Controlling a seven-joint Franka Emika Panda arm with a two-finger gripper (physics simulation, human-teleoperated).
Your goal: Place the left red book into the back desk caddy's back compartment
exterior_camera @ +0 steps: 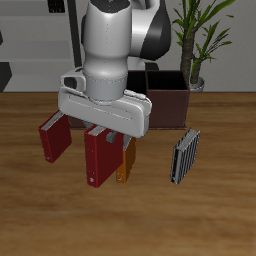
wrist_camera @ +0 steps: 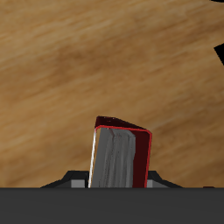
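Wooden table (exterior_camera: 225,215) carries everything. Back desk caddy (exterior_camera: 170,97), a low dark reddish-brown open box, sits far back, partly behind the arm. Right red book (exterior_camera: 99,156), a red hardback with white page edges, stands upright beside a thin orange book (exterior_camera: 125,160). Gripper (wrist_camera: 120,179) is clamped on the right red book. A darker crimson book (exterior_camera: 54,138) and a grey ribbed book (exterior_camera: 184,157) stand apart.

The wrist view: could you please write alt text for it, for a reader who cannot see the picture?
A red book with grey page edges stands upright between the jaws, seen end-on from close above. Behind it lies mostly the bare brown wooden table. Whether the jaws press on the book cannot be told from this view.
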